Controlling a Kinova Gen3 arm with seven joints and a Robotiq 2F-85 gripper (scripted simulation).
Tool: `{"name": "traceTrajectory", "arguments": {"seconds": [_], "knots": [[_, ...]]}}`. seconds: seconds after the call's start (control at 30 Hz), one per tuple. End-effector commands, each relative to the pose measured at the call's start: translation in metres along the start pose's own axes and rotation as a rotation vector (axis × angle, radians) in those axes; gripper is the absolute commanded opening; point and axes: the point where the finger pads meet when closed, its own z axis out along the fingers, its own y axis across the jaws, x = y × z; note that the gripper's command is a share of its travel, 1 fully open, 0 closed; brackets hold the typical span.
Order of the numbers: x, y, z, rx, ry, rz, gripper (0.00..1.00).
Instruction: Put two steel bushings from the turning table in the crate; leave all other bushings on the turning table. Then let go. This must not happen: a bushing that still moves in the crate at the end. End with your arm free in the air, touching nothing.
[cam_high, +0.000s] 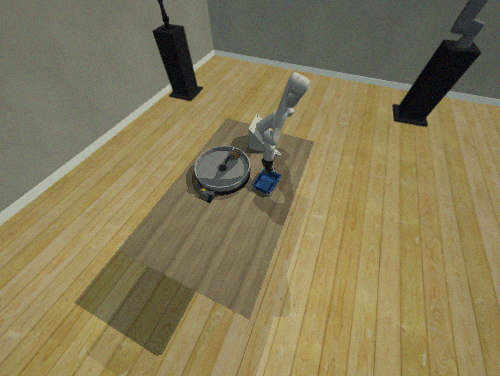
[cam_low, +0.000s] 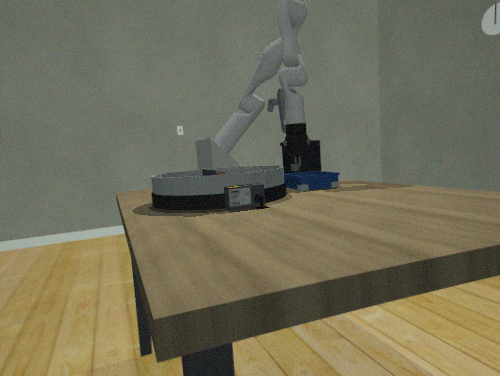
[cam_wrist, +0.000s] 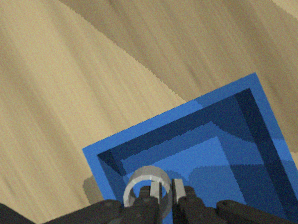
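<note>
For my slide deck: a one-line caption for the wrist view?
Gripper shut on a steel bushing, low over the blue crate.

Steel bushing (cam_wrist: 146, 183) over blue crate (cam_wrist: 235, 114)

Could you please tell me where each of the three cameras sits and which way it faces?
Top: high in the room, looking down at the table, turning table, crate; whole arm shows.
Exterior: beyond the table's far end, near tabletop height, facing the arm.
Wrist: on the gripper, looking down into the crate; jaws shut on a steel bushing.
All three share the blue crate.
</note>
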Motion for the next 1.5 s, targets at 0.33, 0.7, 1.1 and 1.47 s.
{"name": "traceTrajectory", "arguments": {"seconds": [0.33, 0.7, 1.1, 1.47], "knots": [[0.000, 0.000, 0.008, 0.000, 0.000, 0.000, 0.00], [0.000, 0.000, 0.014, 0.000, 0.000, 0.000, 0.00], [0.000, 0.000, 0.017, 0.000, 0.000, 0.000, 0.00], [0.000, 0.000, 0.026, 0.000, 0.000, 0.000, 0.00]]}}
